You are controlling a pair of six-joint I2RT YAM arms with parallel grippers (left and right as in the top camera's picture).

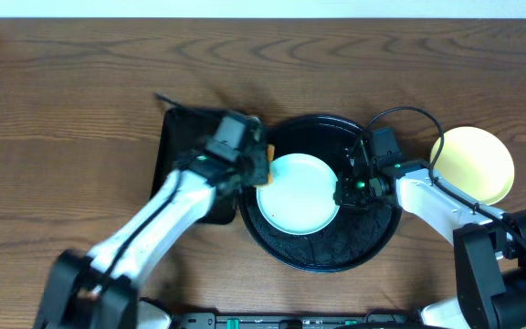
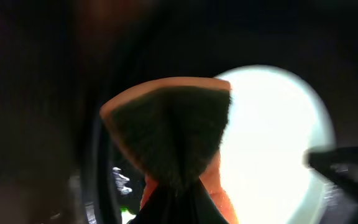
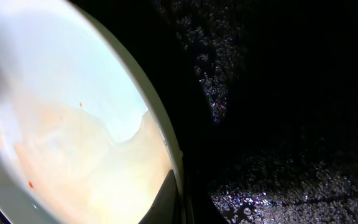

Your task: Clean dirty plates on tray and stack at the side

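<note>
Brown wooden table [image 1: 62,82] carries a round black tray [image 1: 327,251], and on it lies a pale bluish-white plate [image 1: 298,196] smeared with thin orange sauce. The left pincer [image 1: 252,166] is clamped on an orange sponge [image 2: 166,130] with a dark scrubbing face; the plate's edge is just to its right. The right pincer [image 1: 343,192] is nipped onto that plate's rim, with the plate to its left. A pale yellow plate [image 1: 473,164] sits on the table off to its right, outside the tray.
</note>
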